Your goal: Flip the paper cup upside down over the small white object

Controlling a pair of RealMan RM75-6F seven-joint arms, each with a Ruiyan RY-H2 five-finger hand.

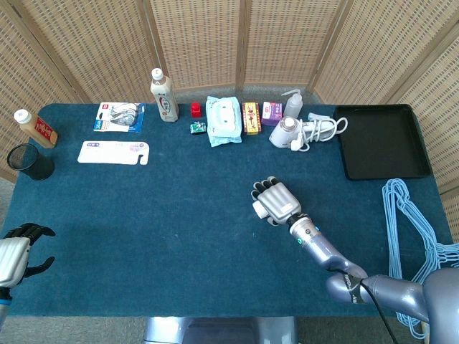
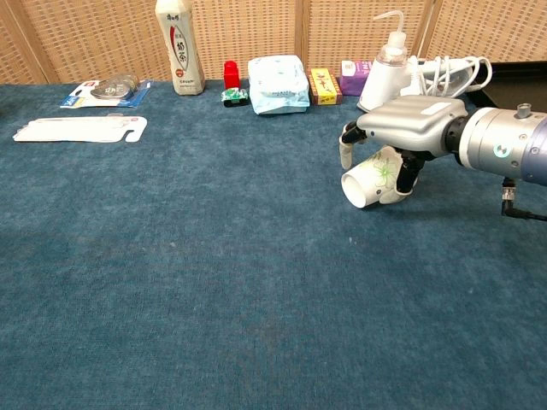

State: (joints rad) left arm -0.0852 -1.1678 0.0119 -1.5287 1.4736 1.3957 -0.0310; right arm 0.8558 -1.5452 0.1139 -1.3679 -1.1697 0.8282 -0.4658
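Note:
The paper cup (image 2: 369, 183) is white with a green print and lies on its side on the blue table, its open mouth turned toward the chest camera. My right hand (image 2: 410, 130) sits over it, thumb at the cup's right near side and fingers (image 2: 407, 177) over its left far side, not yet gripping it. From the head view only a white bit of the cup (image 1: 259, 208) shows beside the right hand (image 1: 278, 201). My left hand (image 1: 14, 255) hangs at the lower left table edge, fingers apart, holding nothing. I cannot make out the small white object.
Along the far edge stand a bottle (image 1: 164, 96), a wipes pack (image 1: 223, 120), small boxes (image 1: 251, 117), a spray bottle (image 1: 292, 104) and a hair dryer (image 1: 288, 132). A black tray (image 1: 386, 140) and blue hangers (image 1: 410, 236) lie right; a black cup (image 1: 30, 162) stands left.

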